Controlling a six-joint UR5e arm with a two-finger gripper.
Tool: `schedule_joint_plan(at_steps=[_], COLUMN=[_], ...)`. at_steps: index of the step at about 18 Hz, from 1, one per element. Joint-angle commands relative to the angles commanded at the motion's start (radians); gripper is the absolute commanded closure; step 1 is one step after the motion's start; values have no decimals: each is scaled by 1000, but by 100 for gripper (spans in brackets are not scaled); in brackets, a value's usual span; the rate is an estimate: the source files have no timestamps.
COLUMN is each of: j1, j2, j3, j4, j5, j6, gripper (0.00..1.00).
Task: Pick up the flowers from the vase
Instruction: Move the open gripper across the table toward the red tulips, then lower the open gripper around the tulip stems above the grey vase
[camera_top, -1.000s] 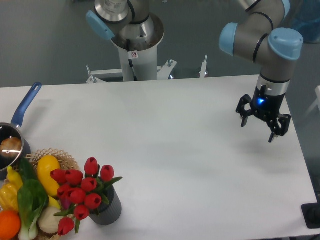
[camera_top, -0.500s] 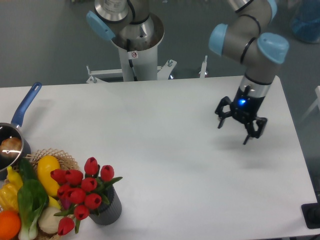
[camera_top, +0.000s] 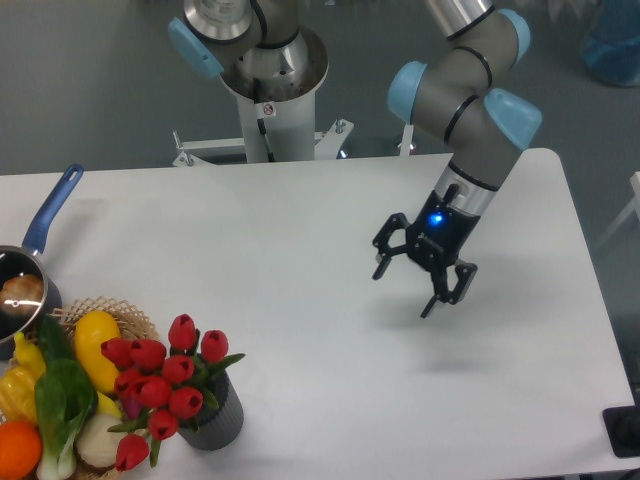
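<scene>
- the flowers (camera_top: 160, 385) stand in the vase (camera_top: 215, 415) at the front left of the desk (camera_top: 300, 260), the bunch spilling wider than the vase mouth and leaning toward the basket side.
- the hand (camera_top: 402, 290) hangs above the middle right of the desk, well apart from the flowers, with its fingers spread wide and nothing between them.
- the flowers look light and soft; the buds would likely crush or snap off under a pinch, and the leaves would probably slip and bend.
- the better hold, as far as i can judge, is on the gathered stems just above the vase rim, below the buds, where the bunch is narrowest and stiffest.
- the stems are mostly hidden by buds and leaves, so the exact gap for the fingers cannot be told.
- the vase is short and may tip or lift with the stems if they sit tight; a straight upward pull seems safest.
- the wicker basket (camera_top: 120, 312) just beside the vase holds a yellow vegetable (camera_top: 93, 345), a green leafy vegetable (camera_top: 60, 400) and an orange fruit (camera_top: 18, 448).
- the saucepan (camera_top: 25, 285) at the left edge holds something pale brown, too small to name.
</scene>
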Motion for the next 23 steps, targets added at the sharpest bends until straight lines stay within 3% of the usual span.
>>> schedule_joint_plan(at_steps=[3, 9, 16, 23], j1=[-51, -130, -155, -216], j2=[-15, -15, -15, -43], j3=[26, 63, 66, 74], j4=[0, 2, 2, 0], j5=[-3, -41, -368, -390], j6=[-118, -204, -243, -253], gripper=[0, 0, 0, 0])
